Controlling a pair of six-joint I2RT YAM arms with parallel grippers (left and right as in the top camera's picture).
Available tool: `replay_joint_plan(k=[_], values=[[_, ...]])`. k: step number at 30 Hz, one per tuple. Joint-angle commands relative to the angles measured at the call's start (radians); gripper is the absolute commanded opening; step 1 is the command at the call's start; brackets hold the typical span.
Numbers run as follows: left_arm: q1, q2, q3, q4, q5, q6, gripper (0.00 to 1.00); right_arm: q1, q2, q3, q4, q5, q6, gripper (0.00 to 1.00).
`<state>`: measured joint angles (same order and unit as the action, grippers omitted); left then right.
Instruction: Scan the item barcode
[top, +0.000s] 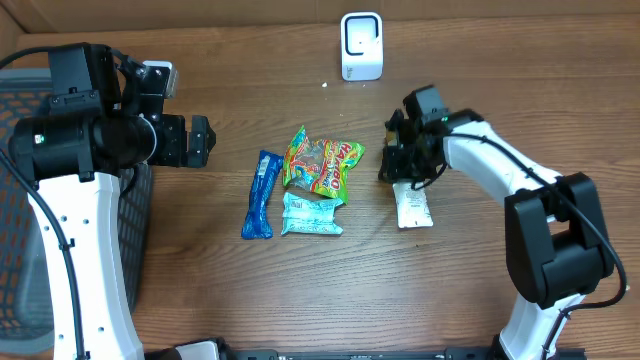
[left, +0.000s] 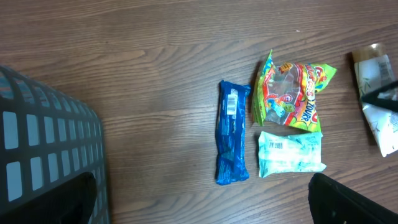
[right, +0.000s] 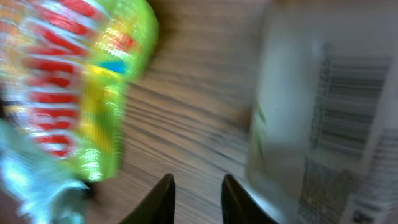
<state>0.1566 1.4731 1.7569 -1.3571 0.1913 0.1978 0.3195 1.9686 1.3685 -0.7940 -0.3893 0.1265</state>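
Observation:
A white packet (top: 412, 205) lies flat on the table, and its barcode faces up in the blurred right wrist view (right: 339, 118). My right gripper (top: 402, 165) hovers at the packet's upper left edge. Its fingers (right: 198, 183) stand a little apart, with only bare wood between them. The white scanner (top: 361, 46) stands upright at the back of the table. My left gripper (top: 205, 142) is wide open at the left, holding nothing, and its dark fingertips (left: 348, 202) show at the bottom corners of its view.
A blue bar (top: 260, 193), a green Haribo bag (top: 322, 165) and a teal packet (top: 311, 214) lie mid-table, also seen as the bar (left: 231, 132), bag (left: 292, 93) and packet (left: 290, 153). A grey mesh basket (top: 20, 200) stands at the left edge.

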Motion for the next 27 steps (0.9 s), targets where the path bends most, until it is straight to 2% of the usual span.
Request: replay_joint_plan(k=[1, 2, 4, 8, 14, 20, 27], values=[[0.0, -0.001, 0.006, 0.001, 0.008, 0.005, 1.0, -0.021, -0.105, 0.139, -0.024, -0.111, 0.002, 0.42], [0.0, -0.001, 0.006, 0.0, 0.008, 0.005, 1.0, -0.029, -0.125, 0.169, -0.048, -0.11, 0.005, 0.5], [0.0, -0.001, 0.006, 0.0, 0.008, 0.005, 1.0, -0.055, -0.153, 0.228, -0.112, -0.102, 0.005, 0.58], [0.0, -0.001, 0.006, 0.001, 0.008, 0.005, 1.0, -0.147, -0.173, 0.298, -0.238, -0.103, -0.007, 0.64], [0.0, -0.001, 0.006, 0.001, 0.008, 0.005, 1.0, -0.264, -0.166, 0.23, -0.301, -0.106, -0.172, 0.72], [0.0, -0.001, 0.006, 0.0, 0.008, 0.005, 1.0, -0.276, -0.165, 0.082, -0.222, -0.111, -0.282, 0.76], [0.0, -0.001, 0.006, 0.001, 0.008, 0.005, 1.0, -0.275, -0.134, -0.099, 0.009, -0.114, -0.285, 0.72]])
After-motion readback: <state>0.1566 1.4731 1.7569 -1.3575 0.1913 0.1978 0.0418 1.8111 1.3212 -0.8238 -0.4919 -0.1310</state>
